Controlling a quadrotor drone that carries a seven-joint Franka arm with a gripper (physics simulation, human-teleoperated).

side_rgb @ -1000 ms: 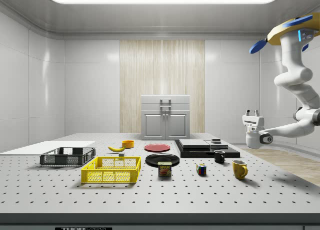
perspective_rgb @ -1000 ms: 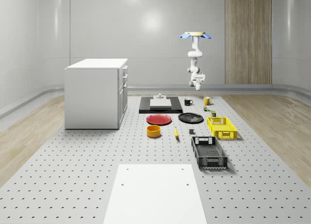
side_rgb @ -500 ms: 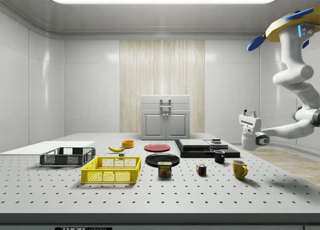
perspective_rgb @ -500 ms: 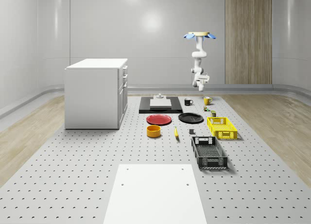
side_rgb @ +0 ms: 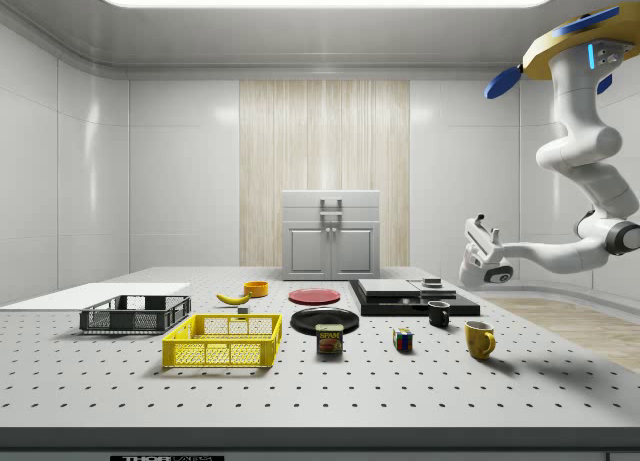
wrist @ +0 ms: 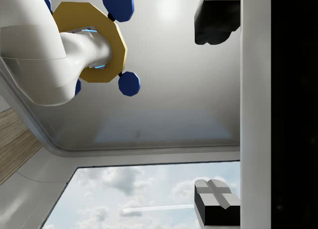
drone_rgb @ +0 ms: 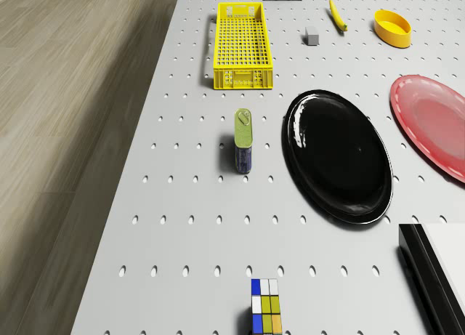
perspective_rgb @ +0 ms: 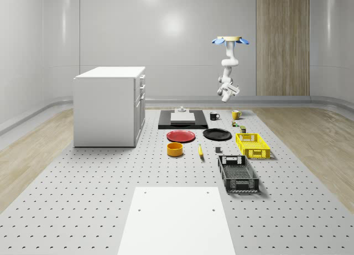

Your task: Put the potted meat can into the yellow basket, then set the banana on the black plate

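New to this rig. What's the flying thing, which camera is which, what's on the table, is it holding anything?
It is a simulated drone carrying an arm with a gripper. The drone hovers high above the table's far end, near the yellow mug. The gripper is open, holds nothing and points upward.

Views: one of the whole scene from the table's near end, one from the side, one looking down from the drone, one from the wrist.

On the table: meat can, yellow basket, banana, black plate, red plate, yellow bowl, black basket, puzzle cube, black mug.
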